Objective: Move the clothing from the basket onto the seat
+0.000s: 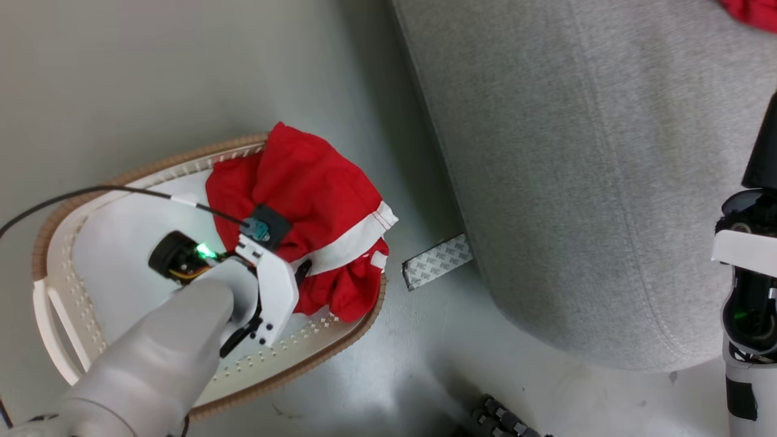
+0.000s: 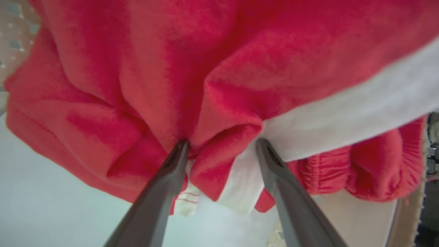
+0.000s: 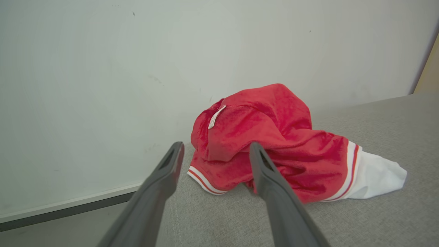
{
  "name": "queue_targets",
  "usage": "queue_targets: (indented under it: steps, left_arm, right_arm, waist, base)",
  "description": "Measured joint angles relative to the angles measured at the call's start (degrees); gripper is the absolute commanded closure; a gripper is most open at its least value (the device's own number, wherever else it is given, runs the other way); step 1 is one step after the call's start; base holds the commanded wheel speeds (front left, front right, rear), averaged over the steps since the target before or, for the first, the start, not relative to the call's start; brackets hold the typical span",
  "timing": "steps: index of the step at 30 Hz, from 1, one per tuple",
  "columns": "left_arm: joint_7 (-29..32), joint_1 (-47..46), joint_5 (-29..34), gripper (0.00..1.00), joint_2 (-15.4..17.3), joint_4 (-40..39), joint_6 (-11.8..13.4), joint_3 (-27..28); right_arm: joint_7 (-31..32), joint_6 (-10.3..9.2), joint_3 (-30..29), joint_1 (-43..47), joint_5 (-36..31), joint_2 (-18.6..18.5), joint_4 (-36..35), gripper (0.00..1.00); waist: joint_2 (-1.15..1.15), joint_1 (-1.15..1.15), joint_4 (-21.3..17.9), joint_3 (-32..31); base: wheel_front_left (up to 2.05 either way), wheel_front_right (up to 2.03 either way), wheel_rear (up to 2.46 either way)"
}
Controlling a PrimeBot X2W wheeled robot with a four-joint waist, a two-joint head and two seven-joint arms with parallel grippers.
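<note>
At lower left, the basket (image 1: 115, 224) holds a red-and-white garment (image 1: 315, 194), the left gripper's (image 2: 222, 142) spread fingers poking into it; the right gripper (image 3: 216, 145) gapes too.

Tips of left gripper (image 2: 221, 144) lost in red garment (image 2: 219, 68) folds; second red garment (image 1: 753, 12) cropped at corner; forearm (image 1: 152, 352) hides part of basket (image 1: 42, 243) rim.

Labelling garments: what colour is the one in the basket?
The garment is red with a white band; head view.
</note>
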Motion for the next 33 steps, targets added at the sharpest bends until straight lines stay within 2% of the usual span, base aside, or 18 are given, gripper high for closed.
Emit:
queue_targets:
  steps: [3, 4, 5, 6, 20, 28, 33]
  left_arm:
    - [0.0, -1.1, -0.2, 0.00, -0.2, 0.3, 0.0, -0.8]
    - [0.0, -1.3, -0.3, 0.09, -0.3, 0.3, 0.0, -1.0]
    - [0.0, -1.4, -0.3, 0.60, -0.3, 0.3, 0.0, -1.1]
    - [0.0, -1.5, -0.3, 1.00, -0.4, 0.3, 0.0, -1.3]
    - [-1.2, -1.6, -1.5, 1.00, 0.5, -0.9, 0.0, -1.7]
    - [-4.5, -0.3, -3.1, 1.00, 0.7, 0.2, 0.0, -1.8]
    - [-8.3, 1.7, -5.0, 1.00, -1.7, 0.9, 0.0, -1.8]
  right_arm:
    - [0.0, 0.00, -0.1, 0.0, 0.3, 0.0, -0.4, 0.00]
    - [0.0, 0.00, -0.1, 0.0, 0.4, 0.0, -0.4, 0.00]
    - [0.0, 0.00, -0.1, 0.0, 0.4, 0.0, -0.4, 0.00]
    - [0.0, 0.00, -0.1, 0.0, 0.5, 0.0, -0.4, 0.00]
    - [0.0, 0.00, 0.7, -0.4, 0.9, 0.0, 1.1, 0.00]
    - [0.0, 0.00, 1.7, -1.2, 0.5, 0.0, 2.4, 0.00]
    - [0.0, 0.00, 1.1, -1.1, -1.6, 0.1, 3.4, 0.00]
  waist:
    - [0.00, 0.00, 0.3, 0.8]
    - [0.00, 0.00, 0.3, 1.0]
    - [0.00, 0.00, 0.3, 1.1]
    - [0.00, 0.00, 0.3, 1.2]
    - [0.00, 0.00, -0.2, -0.3]
    - [0.00, 0.00, -0.8, -3.1]
    - [0.00, 0.00, -0.2, -7.0]
  base:
    - [0.00, 0.00, 0.00]
    - [0.00, 0.00, 0.00]
    - [0.00, 0.00, 0.00]
    - [0.00, 0.00, 0.00]
    - [0.00, 0.00, 0.00]
    - [0.00, 0.00, 0.00]
    - [0.00, 0.00, 0.00]
